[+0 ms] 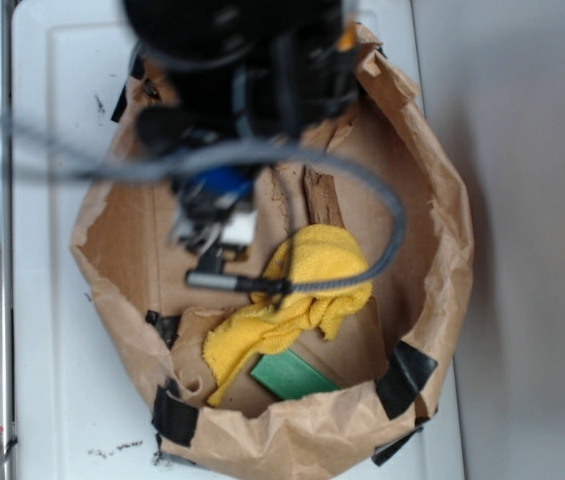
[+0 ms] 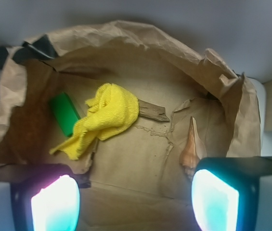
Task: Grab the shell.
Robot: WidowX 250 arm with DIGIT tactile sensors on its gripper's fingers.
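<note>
Spreading across most of both views, a crumpled brown paper bag (image 2: 140, 159) lies opened into a shallow basin on the white tabletop (image 1: 52, 330), its rolled rim patched with strips of black tape (image 1: 405, 375). Seen from the exterior camera, the robot arm (image 1: 242, 70) hangs as a dark, blurred mass over the bag's 12 o'clock side, with a grey cable (image 1: 387, 230) looping out toward 3 o'clock and back to the middle. From the wrist camera, the pincer (image 2: 135, 199) stands wide, its two glowing pads at the lower corners with bare bag floor between them and nothing held. A rumpled yellow cloth (image 2: 104, 118) sits near the centre of the basin. At its 9 o'clock in the wrist view, a flat green block (image 2: 64, 113) leans by the shaded bag wall, just beside the cloth. At the cloth's 3 o'clock, a dark brown wood chip (image 2: 152, 111) pokes out from its edge, touching it. The shell (image 2: 191, 149), orange-tan and slender with its pointed tip aimed toward 12 o'clock, rests on the bag floor at about 4 o'clock from the wood chip, apart from it, with its broader end just above the right pad (image 2: 215, 199); whether the two touch I cannot tell. In the exterior view the shell is hidden beneath the arm.
</note>
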